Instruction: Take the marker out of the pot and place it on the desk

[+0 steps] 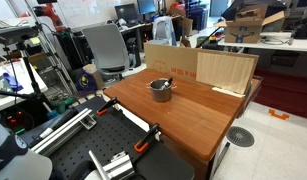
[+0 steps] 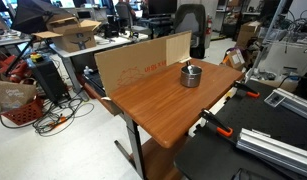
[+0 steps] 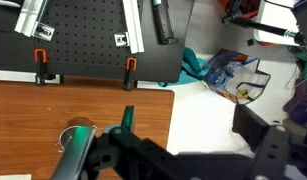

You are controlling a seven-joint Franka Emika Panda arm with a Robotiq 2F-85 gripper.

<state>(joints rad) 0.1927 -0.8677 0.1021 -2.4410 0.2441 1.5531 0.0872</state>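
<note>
The small silver pot [image 1: 161,90] stands near the middle of the reddish-brown desk [image 1: 193,115], and shows in both exterior views [image 2: 191,75]. A slim dark marker [image 1: 165,84] leans inside the pot, its end above the rim. In the wrist view the pot [image 3: 73,135] shows at the lower left, partly hidden by the gripper body. The desk [image 3: 53,105] lies beneath it. My gripper [image 3: 193,135] hangs high above the desk's edge, jaws wide apart and empty. It is out of view in both exterior views.
A cardboard sheet [image 1: 198,65] stands along the desk's back edge. A black perforated bench [image 3: 83,40] with orange-handled clamps [image 3: 130,72] adjoins the desk. Office chairs, boxes and cables surround it. Coloured clutter [image 3: 233,75] lies on the pale floor.
</note>
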